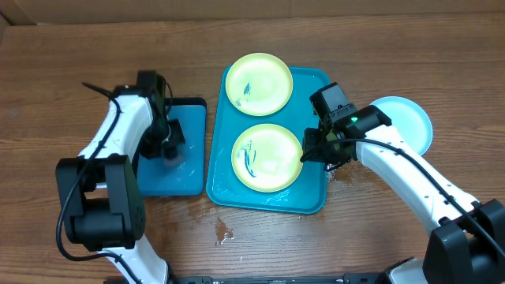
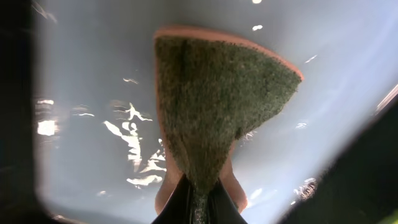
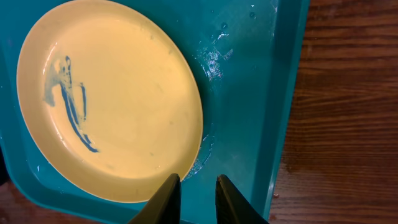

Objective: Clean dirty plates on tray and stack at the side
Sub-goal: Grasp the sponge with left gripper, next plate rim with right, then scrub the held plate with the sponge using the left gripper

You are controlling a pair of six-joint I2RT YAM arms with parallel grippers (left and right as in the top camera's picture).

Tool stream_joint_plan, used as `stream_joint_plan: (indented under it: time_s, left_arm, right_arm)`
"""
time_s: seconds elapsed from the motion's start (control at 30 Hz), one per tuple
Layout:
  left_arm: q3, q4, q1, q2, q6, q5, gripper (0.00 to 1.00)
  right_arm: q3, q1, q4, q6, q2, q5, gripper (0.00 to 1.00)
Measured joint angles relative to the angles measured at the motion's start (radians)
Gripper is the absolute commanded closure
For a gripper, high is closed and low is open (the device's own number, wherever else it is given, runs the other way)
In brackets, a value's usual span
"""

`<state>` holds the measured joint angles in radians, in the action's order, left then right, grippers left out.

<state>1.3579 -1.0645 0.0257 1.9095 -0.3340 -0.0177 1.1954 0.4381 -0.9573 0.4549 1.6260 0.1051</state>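
Right gripper [image 3: 196, 199] hung over the near plate's [image 3: 118, 99] right rim, its fingers parted only a little, with bare tray floor showing between them and nothing held. That plate lay flat in the near half of the turquoise tray [image 3: 249, 93], a dark blue-green smear [image 3: 71, 106] across its left side.

Judged by its look, the plate was thin plastic: light, stiff, unlikely to break, but slick, since water beaded on the tray beside it. The raised rim seemed the only place to pinch, and the right edge under the fingers was the handiest. A wet rim might slip from a shallow grip, so a deeper bite looked wise.

Plates numbered three. Two were lime-yellow, the near one and the far plate [image 1: 259, 82], both on the tray and both smeared. One pale blue plate [image 1: 410, 118] sat on the tabletop [image 1: 79, 47] to the right, partly behind the right arm.

Trays numbered two: the turquoise one and a smaller blue tray [image 1: 189, 118] just beside it on the left. Over that, the left gripper [image 2: 198, 208] was clamped on the single sponge [image 2: 217, 106], green scouring face toward the camera.
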Motion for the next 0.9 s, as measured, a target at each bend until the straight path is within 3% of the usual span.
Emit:
stream_joint_plan:
  time_s: [0.17,0.37,0.5,0.7,0.9]
  left_arm:
    - [0.030,0.055,0.000,-0.010,0.004,-0.063,0.96]
    - [-0.144,0.245,-0.019,-0.014,0.011,-0.093,0.96]
    - [-0.180,0.269,-0.024,-0.023,0.022,-0.102,0.96]
    - [-0.089,0.053,-0.024,-0.023,0.057,-0.064,0.96]
    - [0.249,-0.155,-0.033,-0.017,0.100,0.030,0.95]
  right_arm:
    - [0.000,0.000,0.000,0.000,0.000,0.000,0.78]
    - [0.000,0.000,0.004,0.003,0.000,0.000,0.70]
    - [-0.001,0.000,0.040,0.033,0.000,-0.001,0.67]
    - [-0.006,0.000,0.103,0.064,0.020,-0.001,0.67]
    - [-0.008,0.000,0.143,0.081,0.101,0.002,0.67]
